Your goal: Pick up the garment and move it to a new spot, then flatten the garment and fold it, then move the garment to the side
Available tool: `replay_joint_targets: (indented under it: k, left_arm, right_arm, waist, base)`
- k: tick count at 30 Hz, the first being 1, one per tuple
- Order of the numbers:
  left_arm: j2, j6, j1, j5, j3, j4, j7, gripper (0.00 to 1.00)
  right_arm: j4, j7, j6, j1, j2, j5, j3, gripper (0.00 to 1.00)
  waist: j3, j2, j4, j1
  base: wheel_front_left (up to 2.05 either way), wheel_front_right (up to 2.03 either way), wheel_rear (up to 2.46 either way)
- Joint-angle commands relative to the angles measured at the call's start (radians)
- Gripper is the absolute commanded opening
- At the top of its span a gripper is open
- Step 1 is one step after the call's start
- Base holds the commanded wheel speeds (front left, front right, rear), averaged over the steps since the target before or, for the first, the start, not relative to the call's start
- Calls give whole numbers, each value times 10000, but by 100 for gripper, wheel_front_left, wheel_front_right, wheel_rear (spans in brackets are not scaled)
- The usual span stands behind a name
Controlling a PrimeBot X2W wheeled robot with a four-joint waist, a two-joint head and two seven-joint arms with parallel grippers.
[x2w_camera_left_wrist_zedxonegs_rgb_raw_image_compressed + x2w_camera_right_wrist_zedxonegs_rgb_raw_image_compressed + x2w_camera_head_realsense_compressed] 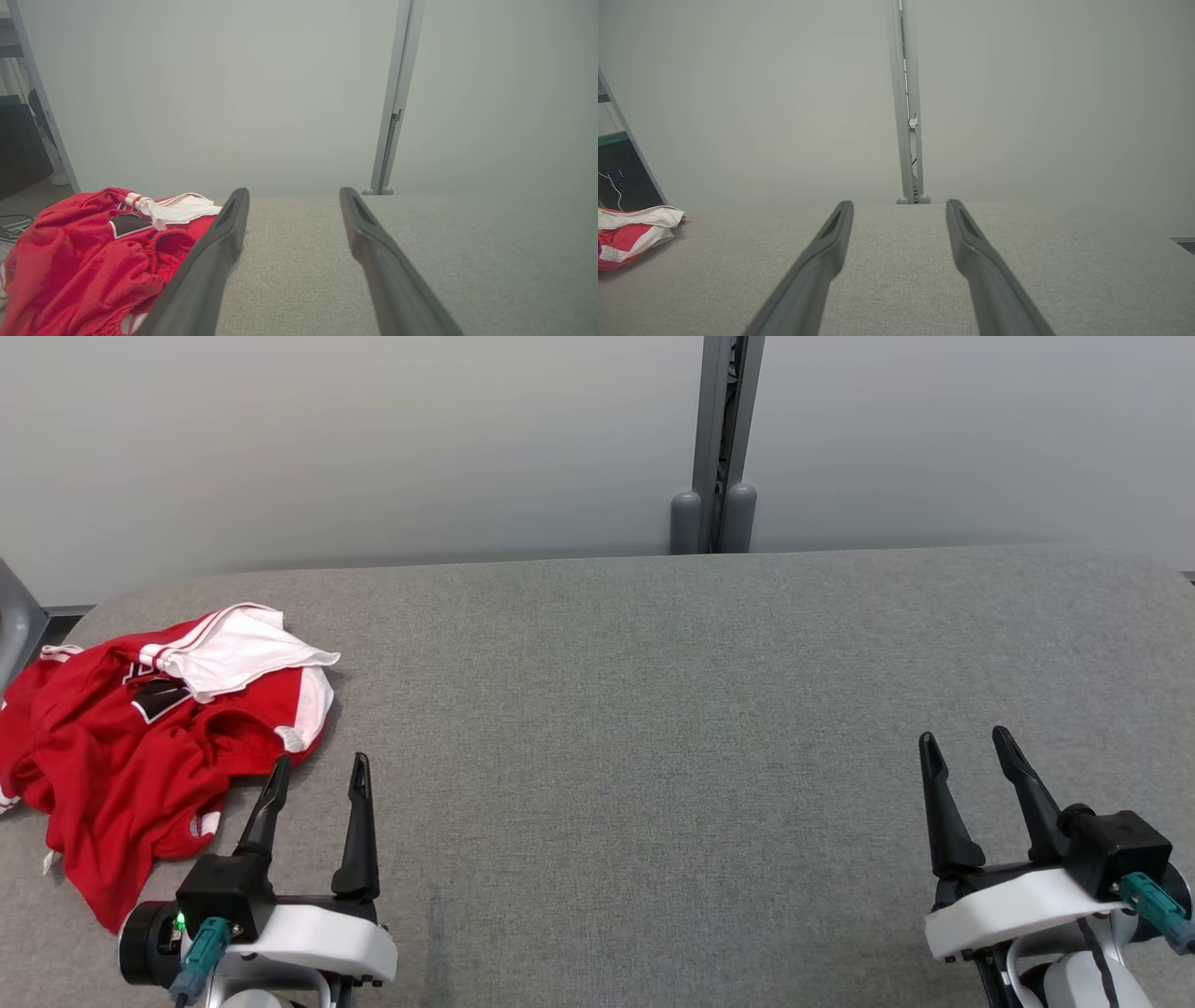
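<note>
Garment [140, 737]: I'm seeing a crumpled heap of soft red cloth with white panels, striped red-and-white trim and a dark patch edged in white. My left wrist view picks out a gathered, ruched band.
Garment position: it sits at the worktop's [653, 709] left edge, towards the far left corner, bunched and unfolded.
Left end effector [319, 765]: the fingers are spread apart and hold nothing. They are long, dark and tapered, and they sit near the front edge. The outer tip is just beside the garment's nearest hem, and I cannot tell whether it touches.
Right end effector [963, 737]: its fingers are parted too, with nothing between them. It's close to the front right corner, well apart from the garment.
Worktop surface: a grey woven fabric cover with a fine, even texture and rounded far corners.
Room: pale grey wall panels [373, 448] run smooth and matt behind the far edge. A slim grey metal post [719, 439] joins them, ending in two rounded feet at the worktop's back edge.
</note>
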Motion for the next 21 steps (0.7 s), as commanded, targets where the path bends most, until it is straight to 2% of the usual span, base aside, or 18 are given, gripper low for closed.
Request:
replay_joint_targets:
  k: [1, 8, 21]
  left_arm:
    - [51, 66, -127, 218, -28, 21, -85, 100]
    - [56, 117, -137, 551, -136, 72, -210, 100]
    - [55, 108, -166, 437, -151, 147, -190, 100]
  right_arm:
    - [-23, -114, 44, -110, -98, -238, -52, 100]
    - [14, -200, 36, -101, -104, -607, -42, 100]
    - [72, -178, 36, -97, -102, -445, -3, 100]
  waist:
    - [0, -1, 0, 0]
    - [-16, -1, -3, 0]
    - [-41, -1, 20, 0]
  base:
    - [0, 0, 0]
    - [0, 0, 0]
    - [0, 0, 0]
